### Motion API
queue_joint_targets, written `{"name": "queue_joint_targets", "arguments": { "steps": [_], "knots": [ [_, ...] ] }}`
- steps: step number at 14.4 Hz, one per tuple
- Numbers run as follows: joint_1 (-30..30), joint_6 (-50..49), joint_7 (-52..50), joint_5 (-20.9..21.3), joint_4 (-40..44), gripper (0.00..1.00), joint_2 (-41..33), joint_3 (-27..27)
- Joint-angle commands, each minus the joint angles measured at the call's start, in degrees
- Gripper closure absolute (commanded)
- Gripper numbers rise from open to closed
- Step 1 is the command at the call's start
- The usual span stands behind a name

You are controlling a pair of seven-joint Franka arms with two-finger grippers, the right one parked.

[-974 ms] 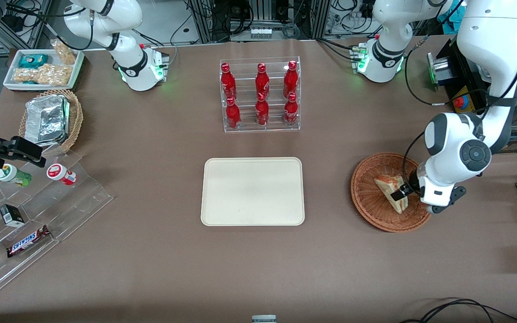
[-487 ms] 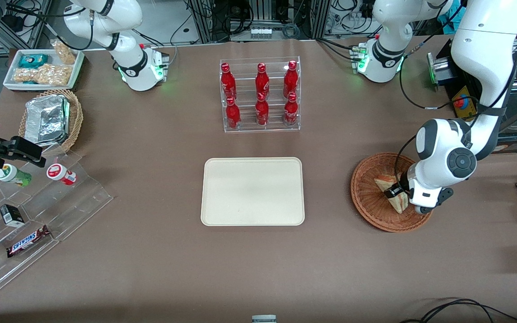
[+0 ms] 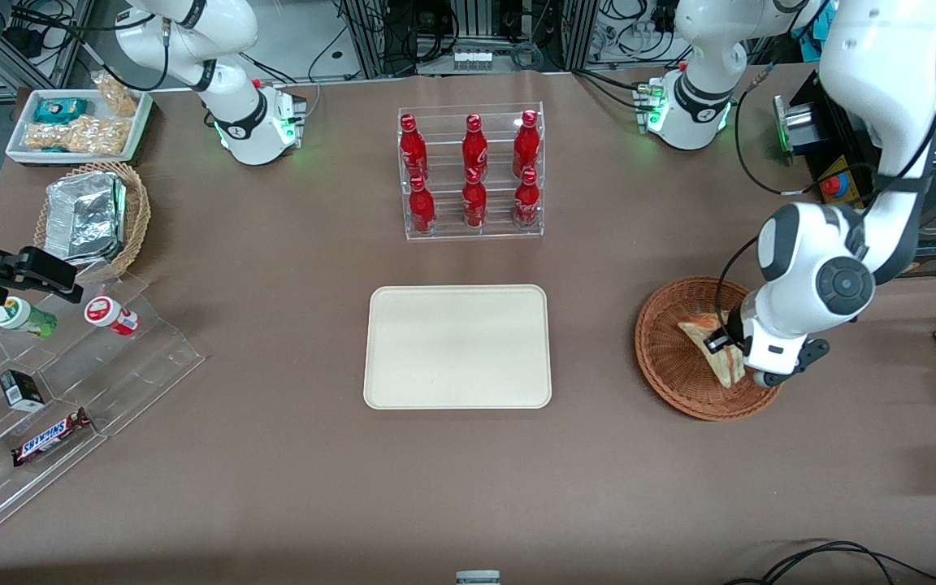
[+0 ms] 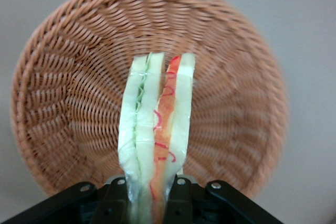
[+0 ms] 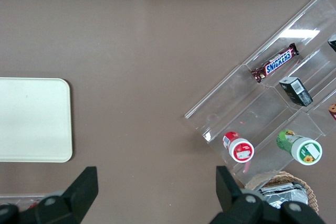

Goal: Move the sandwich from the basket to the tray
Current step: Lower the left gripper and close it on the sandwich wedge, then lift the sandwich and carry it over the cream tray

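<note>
The sandwich (image 3: 716, 351), a white bread wedge with red and green filling, is clamped between the fingers of my left gripper (image 3: 720, 344) in the reddish-brown wicker basket (image 3: 671, 357), toward the working arm's end of the table. In the left wrist view the sandwich (image 4: 156, 129) stands on edge between the black fingers (image 4: 178, 203), with the basket (image 4: 68, 108) around it. The gripper (image 4: 149, 203) is shut on the sandwich. The cream tray (image 3: 457, 346) lies flat at the table's middle, and its corner shows in the right wrist view (image 5: 31, 119).
A clear rack of red bottles (image 3: 470, 171) stands farther from the front camera than the tray. Toward the parked arm's end are a tan basket with foil (image 3: 90, 215), a white snack tray (image 3: 78, 123) and a clear stepped display (image 3: 54, 390) with snacks.
The gripper closed on the sandwich; the sandwich now stands tilted on edge in the basket. The wrist shifted slightly above the basket.
</note>
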Motion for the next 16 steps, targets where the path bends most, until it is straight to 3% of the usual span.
{"name": "queue_joint_targets", "arguments": {
  "steps": [1, 3, 7, 10, 14, 16],
  "knots": [
    [-4.1, -9.0, 1.7, 0.4, 8.0, 0.95, -1.0, -3.9],
    [-9.5, -10.6, 1.0, 0.0, 12.0, 0.97, 0.8, -4.8],
    [-24.0, -10.5, -0.5, 0.7, 23.4, 0.96, 11.6, -4.5],
    [-30.0, -10.5, -2.7, 1.4, 33.8, 0.93, 20.3, -4.4],
    [-34.5, -6.3, -16.3, 13.8, 39.5, 0.94, 29.0, -4.4],
    [-36.1, -5.7, -19.0, 15.9, 44.2, 0.94, 33.1, -4.4]
  ]
}}
